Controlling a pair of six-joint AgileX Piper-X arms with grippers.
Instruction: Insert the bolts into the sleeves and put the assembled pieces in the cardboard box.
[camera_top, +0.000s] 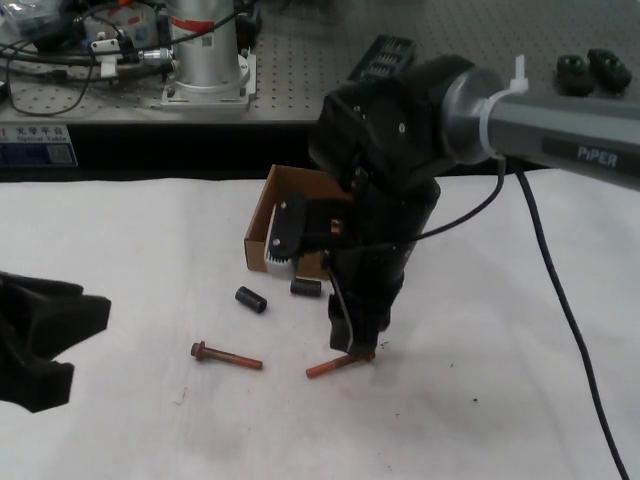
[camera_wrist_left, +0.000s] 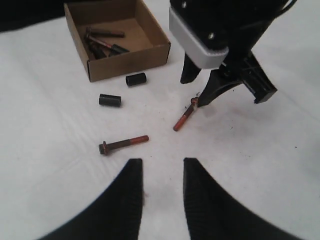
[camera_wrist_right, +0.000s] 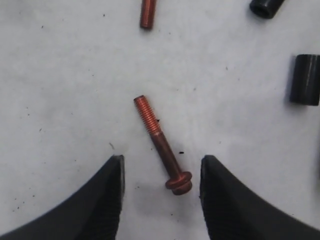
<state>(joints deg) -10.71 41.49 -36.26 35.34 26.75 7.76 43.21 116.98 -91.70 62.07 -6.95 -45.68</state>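
Finds the right gripper (camera_wrist_right: 162, 161) low over the white cover (camera_top: 480, 400), jaws spread wide and holding nothing, straddling the head end of a copper-coloured bolt (camera_wrist_right: 161, 145) lying flat there. Puts the bolt's head between the two fingertips, with the threaded shank running out from the gap toward the left arm's side; sets the long axis roughly crosswise to the closing line, a little aslant. Reads as a pickup about to close: probably needs only a squeeze just behind the head, perhaps after a slight wrist turn to square up. Risks the bolt pivoting if pinched on the flange alone. Leaves the left gripper (camera_wrist_left: 162, 192) well apart, likewise open and empty, with a second bolt (camera_wrist_left: 123, 144) nearer to it. Shows a black sleeve (camera_wrist_left: 110, 100) and a second sleeve (camera_wrist_left: 136, 79) loose between the bolts and the cardboard box (camera_wrist_left: 127, 62), and several assembled pieces (camera_wrist_left: 102, 42) already inside.
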